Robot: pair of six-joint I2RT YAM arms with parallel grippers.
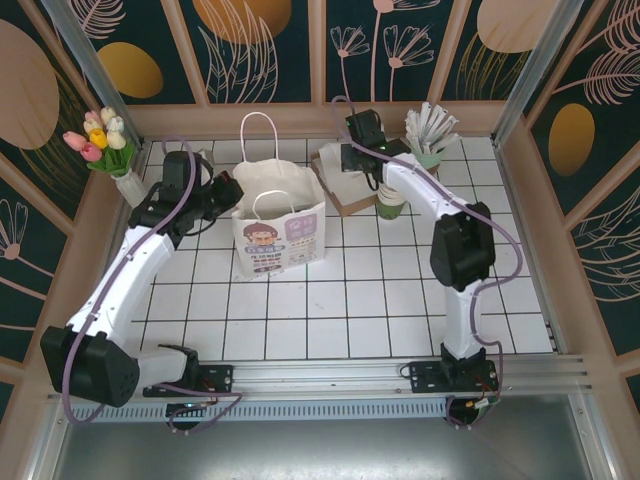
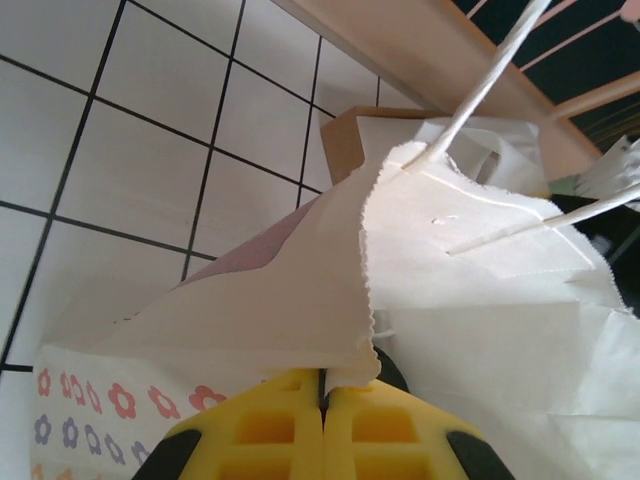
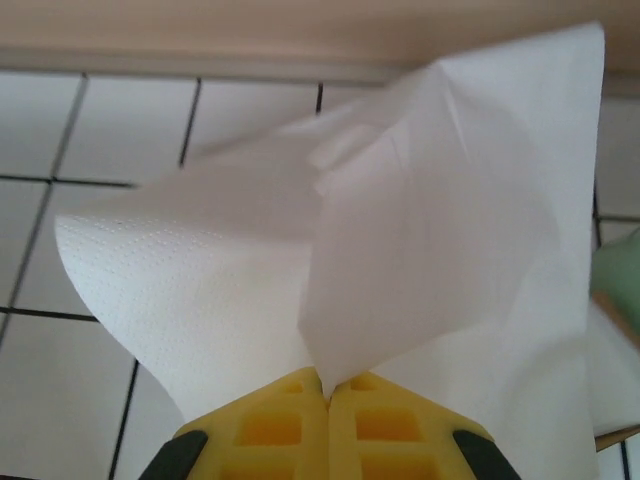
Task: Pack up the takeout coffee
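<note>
A white paper bag (image 1: 283, 232) with string handles and a printed front stands upright at mid-table. My left gripper (image 1: 232, 196) is shut on the serrated rim of the bag (image 2: 480, 300); in the left wrist view the yellow fingers (image 2: 290, 420) pinch the paper edge. My right gripper (image 1: 347, 160) is at the back, beside the bag's far right corner, shut on a white napkin (image 3: 440, 220) that fans out from its fingertips (image 3: 328, 385). The takeout coffee is hidden.
A brown tray (image 1: 345, 203) with white napkins lies to the right of the bag. A green cup stack (image 1: 392, 206) stands under the right arm. A mint holder of white sticks (image 1: 430, 140) is back right, a vase of tulips (image 1: 100, 140) back left. Wooden walls edge the tiled table.
</note>
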